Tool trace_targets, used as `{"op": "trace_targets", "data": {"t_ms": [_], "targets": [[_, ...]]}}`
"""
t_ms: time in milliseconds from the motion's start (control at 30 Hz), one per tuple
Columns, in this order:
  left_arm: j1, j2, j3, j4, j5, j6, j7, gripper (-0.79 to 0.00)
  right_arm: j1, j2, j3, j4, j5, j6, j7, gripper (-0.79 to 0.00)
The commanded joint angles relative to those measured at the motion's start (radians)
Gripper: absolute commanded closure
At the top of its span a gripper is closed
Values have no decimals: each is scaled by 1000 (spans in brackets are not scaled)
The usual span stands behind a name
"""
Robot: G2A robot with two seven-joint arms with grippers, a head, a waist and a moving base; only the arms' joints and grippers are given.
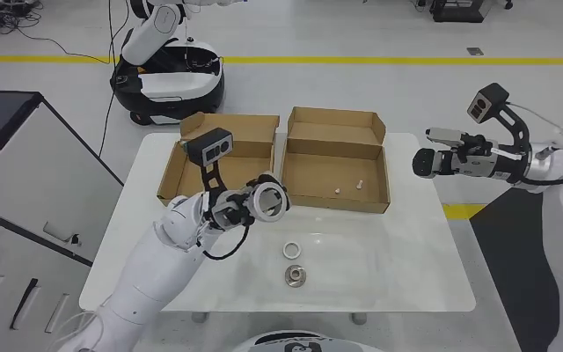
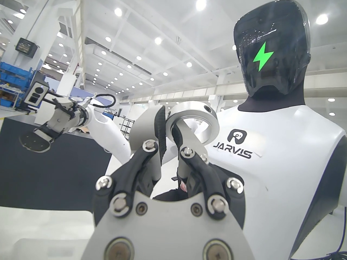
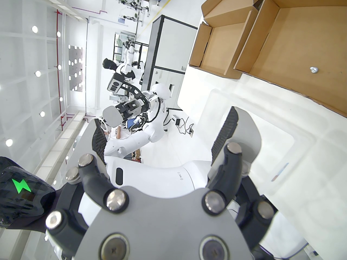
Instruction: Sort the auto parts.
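Table [image 1: 413,264]: both claws are up off it, neither touching the surface.

Two open cardboard boxes sit side by side. The left box [image 1: 251,165] is just beyond the left claw [image 2: 167,125]. The right box [image 1: 325,172] is beyond it and off toward the right claw [image 3: 162,132].

The left claw is pinching the wall of a metal collar [image 2: 189,108], one pad inside the bore and one outside. That looks like a sensible grip: a rim pinch needs little opening and the part can't roll out. The collar is held in the air just short of the left box's near corner, wrist turned back toward the robot.

The right claw is spread wide with nothing in it, parked well off to the far side of the right box, past the table edge. My guess is it's being kept out of the left arm's path.

Collar pose: it's a ring, so no real long axis. The bore axis points roughly up at the overhead camera, slightly tilted. The set-screw hole in the rim sits on the side away from the pinch.

Unsorted on the table, on the robot's side of the left claw: a white ring [image 1: 291,250] and just short of it a flanged metal part [image 1: 295,276], both lying flat with bores up.

Two small fasteners [image 1: 358,185] [image 1: 339,188] lie in the right box. So the right box probably takes small hardware and the collar likely goes left.
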Motion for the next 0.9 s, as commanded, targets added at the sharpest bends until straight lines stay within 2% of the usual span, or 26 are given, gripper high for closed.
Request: {"op": "trace_targets", "data": {"t_ms": [0,200,400,633,867], "targets": [[-1,3,3,-1,-16,0,0,0,0,0,0,0,0,0,0,-785],[-1,5,9,-30,-105,0,0,0,0,0,0,0,0,0,0,-785],[7,-9,0,-75,-244,0,0,0,0,0,0,0,0,0,0,-785],[8,-24,-6,-95,-270,0,0,0,0,0,0,0,0,0,0,-785],[4,-24,-1,-100,-250,0,0,0,0,0,0,0,0,0,0,-785]]}}
